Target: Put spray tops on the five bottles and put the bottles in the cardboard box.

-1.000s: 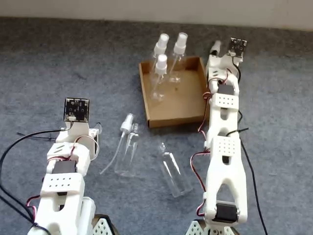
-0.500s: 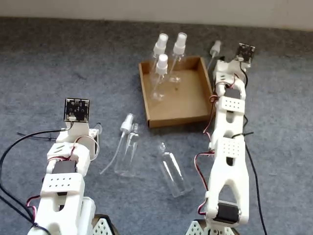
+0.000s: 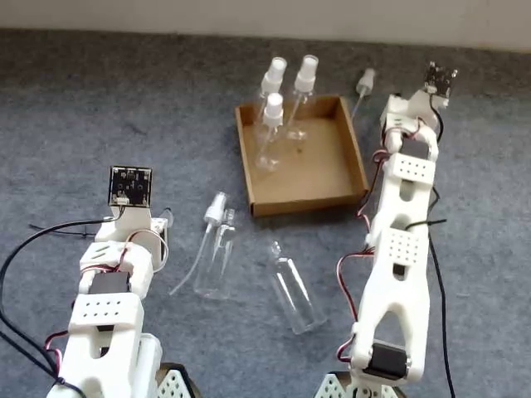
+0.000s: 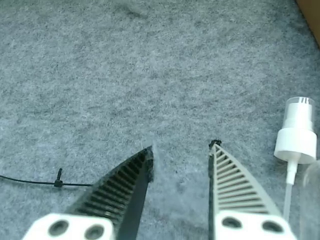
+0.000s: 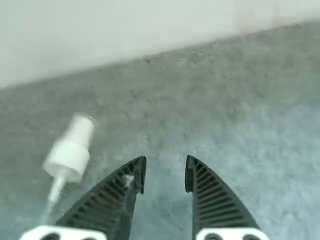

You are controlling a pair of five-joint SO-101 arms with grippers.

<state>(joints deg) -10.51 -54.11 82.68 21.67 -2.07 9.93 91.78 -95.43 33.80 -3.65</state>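
Observation:
A cardboard box [image 3: 332, 178] sits mid-table. Three clear bottles with white spray tops [image 3: 274, 108] lean in it over its far wall. A loose spray top [image 3: 365, 83] lies past the box's far right corner, and my right gripper [image 5: 165, 167] stands open just to the right of this spray top [image 5: 70, 147], holding nothing. Two uncapped bottles lie nearer: one [image 3: 294, 294] in front of the box, another [image 3: 217, 261] beside a second loose spray top [image 3: 216, 207]. My left gripper [image 4: 182, 148] is open over bare carpet, left of that spray top [image 4: 297, 132].
Grey carpet covers the table, and a pale wall [image 5: 150, 25] runs along its far edge. A thin black cable [image 4: 30, 180] lies on the carpet near my left gripper. The right arm [image 3: 398, 249] stretches along the box's right side.
My right arm has swung to the right, away from the box's far corner. The loose spray top stays where it lay. The left arm has not moved.

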